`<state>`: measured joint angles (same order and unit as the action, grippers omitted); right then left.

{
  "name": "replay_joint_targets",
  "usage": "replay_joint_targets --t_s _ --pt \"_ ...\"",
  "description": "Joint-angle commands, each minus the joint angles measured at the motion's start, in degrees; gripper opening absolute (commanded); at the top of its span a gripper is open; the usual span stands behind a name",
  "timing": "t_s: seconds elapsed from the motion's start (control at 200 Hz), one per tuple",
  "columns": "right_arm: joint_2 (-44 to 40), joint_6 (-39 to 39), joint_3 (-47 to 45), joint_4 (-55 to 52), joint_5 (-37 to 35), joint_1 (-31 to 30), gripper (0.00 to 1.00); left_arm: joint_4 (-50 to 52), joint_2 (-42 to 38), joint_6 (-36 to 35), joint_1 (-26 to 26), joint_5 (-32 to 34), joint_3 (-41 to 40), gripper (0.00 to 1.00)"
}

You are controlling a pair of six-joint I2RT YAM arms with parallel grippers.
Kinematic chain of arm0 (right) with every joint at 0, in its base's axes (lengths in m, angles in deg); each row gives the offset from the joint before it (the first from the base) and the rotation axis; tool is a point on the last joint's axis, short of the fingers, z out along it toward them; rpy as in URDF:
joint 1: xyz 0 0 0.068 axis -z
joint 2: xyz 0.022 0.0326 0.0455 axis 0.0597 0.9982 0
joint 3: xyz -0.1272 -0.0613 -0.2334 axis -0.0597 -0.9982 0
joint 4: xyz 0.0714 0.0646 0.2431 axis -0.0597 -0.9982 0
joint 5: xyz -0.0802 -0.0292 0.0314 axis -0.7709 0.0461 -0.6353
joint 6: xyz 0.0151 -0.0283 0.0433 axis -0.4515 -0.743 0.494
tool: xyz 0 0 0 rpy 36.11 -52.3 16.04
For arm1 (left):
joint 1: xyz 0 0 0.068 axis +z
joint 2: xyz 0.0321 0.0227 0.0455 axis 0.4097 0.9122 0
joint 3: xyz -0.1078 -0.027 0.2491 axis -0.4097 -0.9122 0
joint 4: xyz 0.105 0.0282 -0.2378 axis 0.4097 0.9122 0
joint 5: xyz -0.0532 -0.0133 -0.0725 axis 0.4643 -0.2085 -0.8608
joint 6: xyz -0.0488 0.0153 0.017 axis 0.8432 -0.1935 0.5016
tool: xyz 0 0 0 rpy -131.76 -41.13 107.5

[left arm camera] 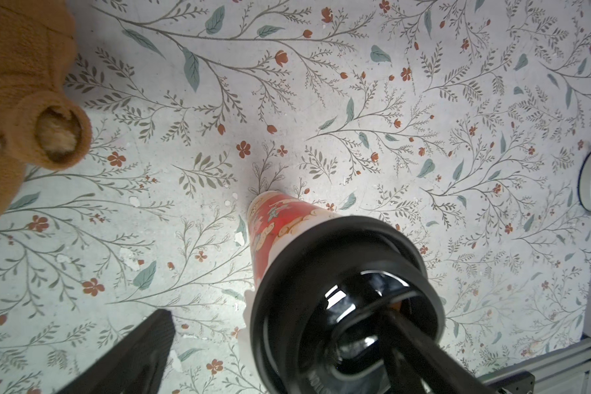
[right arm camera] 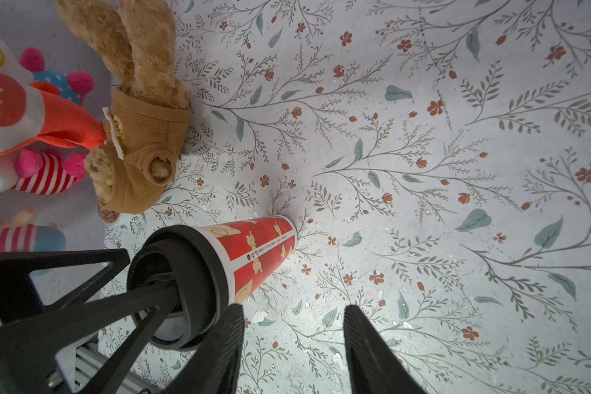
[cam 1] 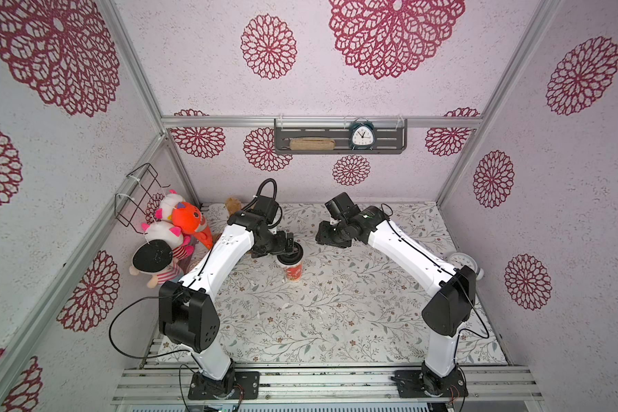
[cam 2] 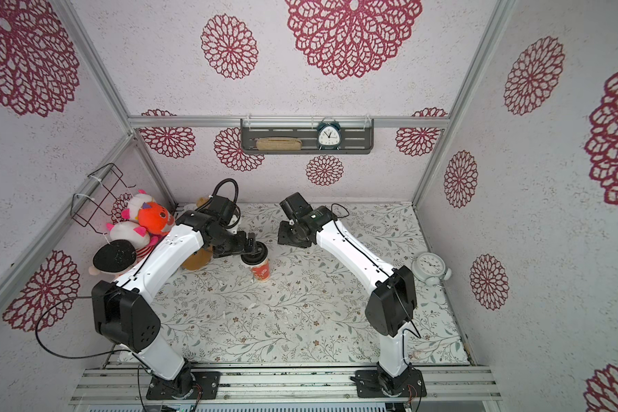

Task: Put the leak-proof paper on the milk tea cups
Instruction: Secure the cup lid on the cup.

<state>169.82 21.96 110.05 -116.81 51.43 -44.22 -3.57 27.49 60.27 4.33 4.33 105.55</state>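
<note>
The milk tea cup [cam 1: 294, 274] [cam 2: 262, 274] stands upright mid-table, its lower part printed red [left arm camera: 273, 225] [right arm camera: 260, 249]. A black round lid [left arm camera: 287, 273] [right arm camera: 205, 273] caps it. A sliver of white, apparently the leak-proof paper [left arm camera: 247, 307], pokes out under the lid's rim; the rest is hidden. My left gripper [cam 1: 290, 246] [left arm camera: 277, 315] hovers over the lid, open, with one finger across the lid's top and the other beside the cup. My right gripper [cam 1: 327, 237] [right arm camera: 294, 307] hangs open to the cup's right with nothing between its fingers.
Plush toys [cam 1: 173, 228] pile up at the left wall, and a brown rabbit plush [right arm camera: 140, 136] lies to the left of the cup. A white alarm clock [cam 2: 429, 265] sits at the right edge. On the back wall a shelf [cam 1: 339, 141] carries a dark clock.
</note>
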Motion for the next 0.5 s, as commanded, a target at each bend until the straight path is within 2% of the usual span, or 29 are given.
replay_joint_targets --t_s 0.0,0.23,0.495 --pt "-2.96 -0.03 -0.55 0.93 -0.46 0.19 0.51 3.52 2.11 -1.7 -0.19 2.31 3.97 0.97" --pt "-3.48 -0.01 -1.57 1.17 -0.59 0.19 0.51 4.77 5.47 -2.1 -0.19 1.48 11.76 0.97" --pt "-3.95 -0.36 -2.76 2.09 -0.14 0.19 0.51 4.86 4.1 -2.17 -0.2 1.33 12.96 0.98"
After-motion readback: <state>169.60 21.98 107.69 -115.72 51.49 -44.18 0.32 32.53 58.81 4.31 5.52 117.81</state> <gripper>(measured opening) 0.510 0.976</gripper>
